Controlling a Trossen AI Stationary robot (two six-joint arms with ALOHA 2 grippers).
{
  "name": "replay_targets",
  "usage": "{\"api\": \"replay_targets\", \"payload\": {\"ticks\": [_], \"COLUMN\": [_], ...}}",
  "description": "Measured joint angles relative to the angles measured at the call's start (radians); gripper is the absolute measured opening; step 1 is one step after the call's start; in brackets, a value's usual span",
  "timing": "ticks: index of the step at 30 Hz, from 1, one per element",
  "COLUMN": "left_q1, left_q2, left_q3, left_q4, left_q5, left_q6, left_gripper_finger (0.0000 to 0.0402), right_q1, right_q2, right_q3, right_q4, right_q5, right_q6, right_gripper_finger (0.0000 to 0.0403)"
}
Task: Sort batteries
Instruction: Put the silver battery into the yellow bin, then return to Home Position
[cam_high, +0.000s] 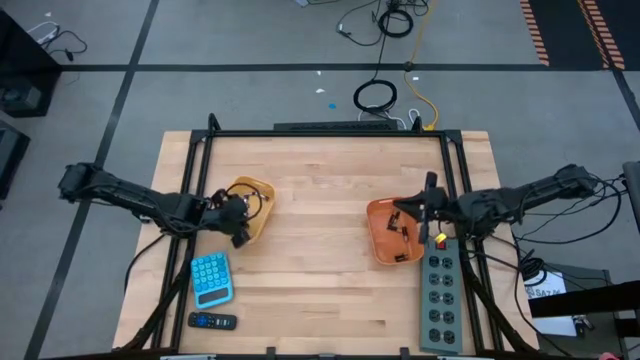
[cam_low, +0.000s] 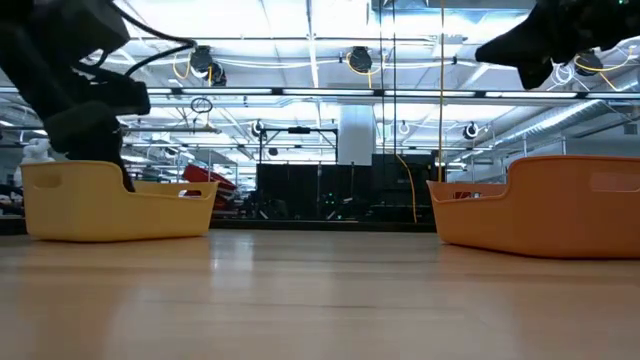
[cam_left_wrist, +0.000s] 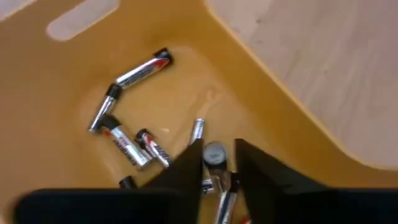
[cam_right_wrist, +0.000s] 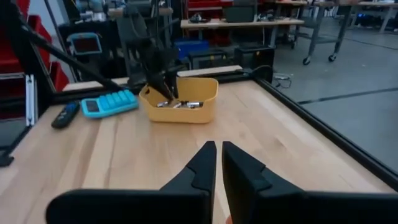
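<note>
Now we see our left gripper (cam_left_wrist: 215, 163) opening over the silvery batteries (cam_left_wrist: 214, 153) inside the yellow tray (cam_left_wrist: 292, 118); our right gripper (cam_right_wrist: 218, 163) hovers, fingers pressed together.

Battery (cam_left_wrist: 214, 154) beneath the left gripper (cam_left_wrist: 216, 163) fingers shown end-on, its length hidden, more batteries (cam_left_wrist: 225, 205) below cut off by the fingers, right tray (cam_low: 540, 205) contents hidden behind its wall in the low view, dark bits in that tray too small to tell from above.

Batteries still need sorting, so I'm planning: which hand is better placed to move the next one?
Left. The left hand is inside the yellow tray, fingers parted above the batteries; the right hand hovers empty.
</note>
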Motion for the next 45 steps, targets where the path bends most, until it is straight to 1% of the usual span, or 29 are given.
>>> {"api": "replay_targets", "payload": {"ticks": [2,5,7,9,12,15,17,19,22,27,30,33,35,38,41,45], "left_q1": [0.006,0.005,0.005,0.005,0.014,0.046,0.068,0.09,0.116,0.16,0.199,0.236,0.251,0.255,0.255,0.253], "left_q2": [0.0,0.0,0.0,-0.005,-0.028,-0.061,-0.085,-0.111,-0.161,-0.262,-0.333,-0.408,-0.447,-0.492,-0.526,-0.56], "left_q3": [0.001,0.007,0.007,-0.001,-0.042,-0.088,-0.129,-0.164,-0.199,-0.212,-0.233,-0.271,-0.289,-0.296,-0.296,-0.296], "left_q4": [0.008,0.023,0.069,0.17,0.354,0.472,0.543,0.607,0.667,0.668,0.67,0.67,0.665,0.668,0.666,0.649], "left_q5": [-0.013,-0.09,-0.115,-0.118,-0.109,-0.093,-0.083,-0.065,-0.05,-0.046,-0.015,0.033,0.049,0.052,0.049,0.028], "left_q6": [-0.008,0.0,0.043,0.118,0.235,0.297,0.324,0.345,0.375,0.414,0.419,0.389,0.368,0.358,0.36,0.355], "left_gripper_finger": [0.0137,0.0198,0.0219,0.0223,0.0212,0.0189,0.0172,0.0155,0.0129,0.0088,0.0067,0.0051,0.0043,0.0034,0.0028,0.0021], "right_q1": [0.0,-0.002,-0.009,-0.024,-0.063,-0.111,-0.142,-0.17,-0.215,-0.309,-0.377,-0.449,-0.493,-0.554,-0.606,-0.657], "right_q2": [-0.008,-0.012,-0.013,-0.018,-0.047,-0.094,-0.127,-0.153,-0.171,-0.179,-0.188,-0.205,-0.217,-0.228,-0.241,-0.267], "right_q3": [0.0,0.0,0.0,0.0,-0.011,-0.046,-0.085,-0.131,-0.195,-0.262,-0.294,-0.328,-0.343,-0.356,-0.374,-0.385], "right_q4": [0.002,0.001,0.003,0.003,0.016,0.038,0.096,0.192,0.289,0.352,0.38,0.431,0.449,0.449,0.45,0.432], "right_q5": [0.001,0.001,-0.006,-0.054,-0.078,-0.095,-0.154,-0.208,-0.217,-0.312,-0.327,-0.419,-0.462,-0.483,-0.535,-0.55], "right_q6": [0.0,-0.002,-0.007,-0.013,-0.025,-0.035,-0.044,-0.053,-0.058,-0.083,-0.083,-0.059,-0.045,-0.024,-0.017,0.024], "right_gripper_finger": [0.0018,0.0018,0.0018,0.0017,0.0008,0.0001,0.0001,0.0001,0.0,0.0,0.0,0.0,0.0,0.0,0.0,0.0]}}
